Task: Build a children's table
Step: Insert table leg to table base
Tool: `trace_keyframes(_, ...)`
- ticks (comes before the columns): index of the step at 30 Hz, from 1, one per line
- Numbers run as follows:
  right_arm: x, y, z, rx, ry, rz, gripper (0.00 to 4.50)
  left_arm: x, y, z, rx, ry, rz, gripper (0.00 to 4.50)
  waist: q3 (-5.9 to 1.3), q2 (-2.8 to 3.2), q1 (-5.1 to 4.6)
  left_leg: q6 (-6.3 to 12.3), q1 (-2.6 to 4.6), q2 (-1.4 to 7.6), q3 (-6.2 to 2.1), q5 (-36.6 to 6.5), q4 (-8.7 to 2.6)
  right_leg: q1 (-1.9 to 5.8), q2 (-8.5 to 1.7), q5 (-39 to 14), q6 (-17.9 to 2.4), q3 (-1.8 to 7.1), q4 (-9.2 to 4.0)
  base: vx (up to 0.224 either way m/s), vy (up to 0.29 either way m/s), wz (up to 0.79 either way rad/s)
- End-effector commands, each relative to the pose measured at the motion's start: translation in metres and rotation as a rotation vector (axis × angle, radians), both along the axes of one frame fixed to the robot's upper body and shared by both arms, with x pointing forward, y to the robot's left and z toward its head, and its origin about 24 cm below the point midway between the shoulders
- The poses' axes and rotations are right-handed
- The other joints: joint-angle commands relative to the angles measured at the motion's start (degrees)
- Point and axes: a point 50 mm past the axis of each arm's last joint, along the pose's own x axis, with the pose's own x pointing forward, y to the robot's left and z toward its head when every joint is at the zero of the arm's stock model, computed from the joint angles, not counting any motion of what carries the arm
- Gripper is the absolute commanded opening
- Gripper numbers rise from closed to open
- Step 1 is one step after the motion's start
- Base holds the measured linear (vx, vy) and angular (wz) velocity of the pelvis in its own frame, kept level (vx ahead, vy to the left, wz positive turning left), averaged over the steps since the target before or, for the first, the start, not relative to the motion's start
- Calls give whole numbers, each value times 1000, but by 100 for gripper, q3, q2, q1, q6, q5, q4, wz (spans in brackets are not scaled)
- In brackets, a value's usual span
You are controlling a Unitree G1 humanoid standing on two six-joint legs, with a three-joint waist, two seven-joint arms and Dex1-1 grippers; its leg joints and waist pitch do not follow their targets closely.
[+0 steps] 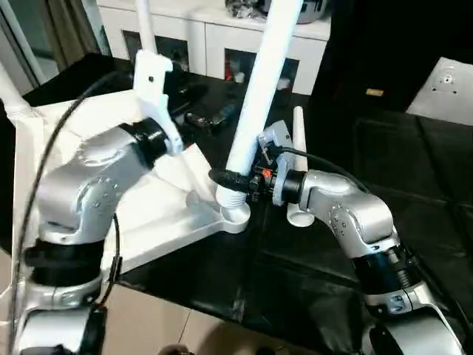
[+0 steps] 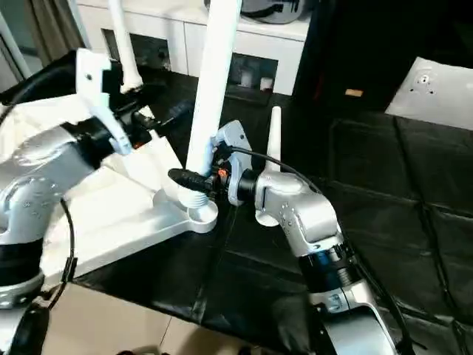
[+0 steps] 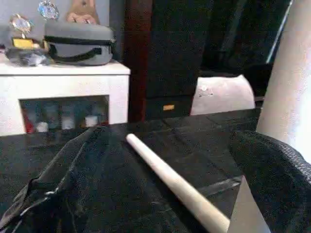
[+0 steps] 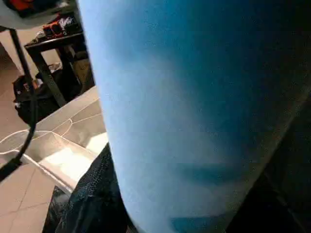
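Observation:
The white table top [image 1: 174, 222] lies underside up on a black-covered surface. One long white leg [image 1: 255, 96] stands tilted in its near corner socket [image 1: 235, 214]. My right gripper [image 1: 235, 180] is shut on this leg's threaded base, one black finger on each side. Two more legs [image 1: 144, 26] [image 1: 11, 92] rise from the far and left corners. A loose leg [image 1: 298, 155] lies on the black cover behind my right forearm. My left gripper [image 2: 139, 120] hovers open over the top's far side, holding nothing. One of its fingers [image 3: 272, 179] shows beside the loose leg [image 3: 170, 179].
A white cabinet [image 1: 207, 37] with glass-fronted compartments stands behind, a grey bag [image 3: 80, 43] on it. My left gripper's dark fingers show against the black cover beyond the table top. A white panel [image 1: 443, 89] rests at the far right. Pale floor [image 1: 162, 325] shows below the near edge.

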Motion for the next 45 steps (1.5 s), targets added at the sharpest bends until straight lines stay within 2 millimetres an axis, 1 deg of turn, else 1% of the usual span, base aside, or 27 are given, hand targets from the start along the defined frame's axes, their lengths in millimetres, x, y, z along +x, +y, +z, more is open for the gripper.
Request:
trace_keyframes(1, 3, 0, 1, -9, -15, -31, 194, -12, -25, -6, 50, 2, -145, 450, -399, 59, 7, 87, -92, 239, -34, -285, -364, 421, -493, -1999, -122, 362, -442, 0, 0, 0)
trace_keyframes(3, 4, 0, 1, -2, -28, -50, 194, -13, -23, -8, 59, -14, -129, 450, -405, 54, 11, 94, -98, 240, -37, -256, -364, 421, -503, -1954, -139, 366, -428, 0, 0, 0)
trace_keyframes(6, 6, -5, 4, 49, -43, -119, 194, -13, -4, -18, 85, 12, -37, 450, -413, 64, 9, 83, -96, 258, -43, -158, -368, 414, -498, -1735, -206, 378, -390, 0, 0, 0)
trace_keyframes(9, 7, -15, 6, 120, -73, -219, 194, -22, 14, -31, 95, 60, 9, 450, -424, 76, -1, 60, -93, 263, -36, -128, -367, 412, -503, -1519, -310, 386, -358, 0, 0, 0)
trace_keyframes(10, 7, -19, 7, 139, -80, -251, 194, -25, 19, -36, 105, 76, 23, 450, -412, 80, -12, 44, -102, 271, -36, -168, -381, 408, -510, -1524, -342, 390, -356, 0, 0, 0)
trace_keyframes(12, 6, -21, 7, 155, -88, -269, 194, -28, 22, -40, 116, 88, 33, 450, -399, 86, -30, 40, -84, 256, -29, -308, -388, 405, -492, -1680, -292, 384, -386, 0, 0, 0)
trace_keyframes(13, 3, -28, 4, 167, -101, -301, 194, -40, 27, -52, 154, 114, 23, 450, -398, 77, -31, 60, -67, 255, -27, -368, -391, 397, -491, -1793, -264, 381, -409, 0, 0, 0)
trace_keyframes(15, 0, -35, -1, 161, -96, -344, 194, -56, 22, -65, 191, 139, -54, 450, -375, 54, -39, 91, -81, 267, -35, -434, -410, 401, -503, -1944, -207, 384, -432, 0, 0, 0)
trace_keyframes(16, 0, -36, -2, 157, -95, -351, 194, -58, 20, -68, 198, 145, -70, 450, -367, 70, -51, 104, -80, 260, -25, -464, -416, 387, -489, -2043, -186, 387, -441, 0, 0, 0)
trace_keyframes(18, -3, -41, -8, 141, -92, -375, 194, -71, 12, -80, 245, 177, -141, 450, -358, 70, -57, 120, -76, 254, -25, -556, -419, 380, -488, -2225, -145, 384, -463, 0, 0, 0)
trace_keyframes(19, -5, -44, -14, 114, -95, -400, 194, -79, 8, -93, 285, 223, -180, 450, -353, 66, -48, 127, -48, 254, -22, -647, -421, 355, -481, -2396, -86, 378, -502, 0, 0, 0)
trace_keyframes(21, -7, -46, -17, 84, -128, -422, 194, -81, 6, -101, 304, 257, -176, 450, -332, 77, -62, 120, -53, 227, -12, -767, -421, 355, -479, -2659, 16, 369, -543, 0, 0, 0)
trace_keyframes(22, -7, -46, -17, 84, -128, -422, 194, -81, 6, -101, 304, 257, -176, 450, -329, 67, -71, 99, -57, 218, -10, -805, -415, 352, -472, -2764, 99, 355, -569, 0, 0, 0)
trace_keyframes(23, -7, -46, -18, 77, -155, -427, 194, -81, 6, -104, 312, 265, -168, 422, -324, 70, -81, 99, -60, 204, -11, -836, -412, 356, -468, -2826, 132, 349, -581, 0, 0, 0)
trace_keyframes(25, -17, -44, -29, 35, -92, -370, 194, -78, 9, -126, 416, 288, -116, 416, -297, 69, -121, 141, -44, 172, -19, -1020, -408, 333, -417, -3124, 364, 306, -669, 0, 0, 0)
trace_keyframes(26, -19, -43, -30, 34, -85, -358, 194, -78, 11, -130, 440, 287, -106, 412, -293, 71, -136, 157, -38, 153, -18, -1115, -399, 332, -413, -3294, 519, 288, -702, 0, 0, 0)
trace_keyframes(28, -21, -43, -32, 31, -83, -349, 194, -74, 16, -134, 469, 286, -72, 401, -318, 72, -159, 147, -44, 155, -32, -1150, -397, 352, -427, -3357, 600, 255, -724, 0, 0, 0)
trace_keyframes(29, -23, -43, -32, 29, -83, -347, 194, -70, 20, -135, 486, 281, -39, 384, -332, 90, -157, 144, -47, 163, -45, -1114, -401, 368, -437, -3274, 581, 251, -715, 0, 0, 0)
trace_keyframes(30, -24, -43, -32, 32, -83, -347, 194, -69, 22, -135, 481, 281, -29, 374, -344, 106, -169, 155, -43, 203, -63, -1081, -420, 365, -434, -3036, 487, 249, -698, 0, 0, 0)
trace_keyframes(32, -25, -43, -32, 37, -82, -346, 194, -67, 26, -135, 473, 289, -20, 366, -352, 121, -194, 163, -34, 262, -82, -1078, -446, 367, -448, -2580, 188, 279, -627, 0, 0, 0)
trace_keyframes(33, -25, -43, -32, 37, -82, -346, 194, -67, 26, -135, 473, 290, -20, 366, -355, 118, -199, 161, -25, 264, -79, -1064, -444, 363, -452, -2494, 117, 291, -612, 0, 0, 0)
trace_keyframes(34, -26, -44, -32, 37, -83, -346, 194, -66, 27, -136, 472, 298, -20, 345, -354, 119, -205, 160, -38, 268, -79, -1016, -448, 374, -462, -2351, -4, 311, -579, 0, 0, 0)
trace_keyframes(36, -27, -44, -32, 34, -83, -340, 194, -64, 34, -139, 486, 304, -26, 324, -358, 117, -213, 185, -43, 259, -69, -927, -440, 378, -473, -2204, -119, 338, -555, 0, 0, 0)
trace_keyframes(37, -28, -44, -31, 34, -83, -339, 194, -64, 34, -140, 487, 304, -26, 328, -359, 116, -207, 211, -47, 248, -59, -848, -434, 383, -477, -2139, -166, 350, -546, 0, 0, 0)
trace_keyframes(40, -30, -44, -31, 29, -84, -323, 194, -62, 38, -140, 492, 309, -56, 284, -371, 115, -190, 231, -63, 255, -60, -651, -435, 409, -486, -1982, -202, 362, -509, 0, 0, 0)
trace_keyframes(44, -32, -44, -31, 23, -87, -310, 194, -61, 41, -140, 498, 337, -121, 275, -363, 122, -197, 211, -52, 271, -59, -697, -440, 404, -496, -1978, -289, 366, -499, 0, 0, 0)
trace_keyframes(45, -32, -44, -31, 22, -87, -309, 194, -61, 41, -141, 500, 341, -125, 244, -361, 117, -198, 206, -51, 273, -58, -710, -442, 406, -498, -1991, -298, 368, -498, 0, 0, 0)
